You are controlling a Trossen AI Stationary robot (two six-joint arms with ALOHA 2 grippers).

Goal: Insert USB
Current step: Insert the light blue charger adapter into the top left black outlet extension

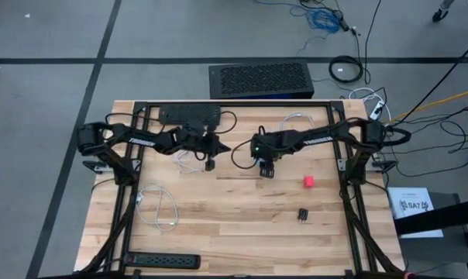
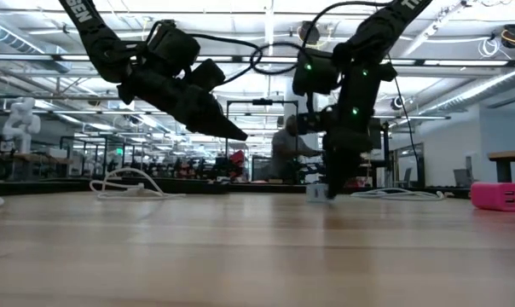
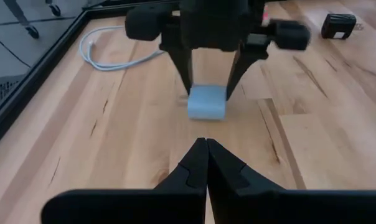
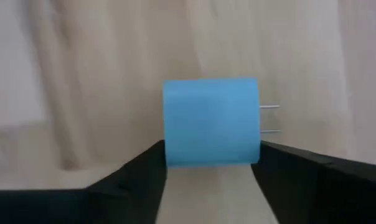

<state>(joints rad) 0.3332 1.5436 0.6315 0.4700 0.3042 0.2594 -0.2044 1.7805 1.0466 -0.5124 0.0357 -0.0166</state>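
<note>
A small light-blue charger block (image 4: 210, 121) with two metal prongs (image 4: 270, 118) sits between the fingers of my right gripper (image 1: 265, 169) near the table's middle. It also shows in the left wrist view (image 3: 206, 102) and the low view (image 2: 317, 193). My left gripper (image 3: 206, 146) is shut on nothing and hovers above the wood (image 2: 232, 132), pointing at the block from the table's left (image 1: 211, 152). A white cable (image 1: 189, 161) lies on the table just below the left gripper. No USB plug shows in either gripper. My right gripper pinches the blue charger block between its two fingers (image 3: 187, 74), one on each of two opposite sides (image 4: 169, 149). The fingers come from above, pointing down. The block's underside is on or just above the wood, and its prongs stick out sideways, clear of the fingers.
A pink charger (image 1: 308, 181) and a black charger (image 1: 304, 214) lie right of centre. A coiled white cable (image 1: 158, 205) lies to the left, a black power strip (image 1: 166, 261) at the near edge, a black box (image 1: 189, 115) at the far edge. A person (image 2: 287, 149) sits beyond the table.
</note>
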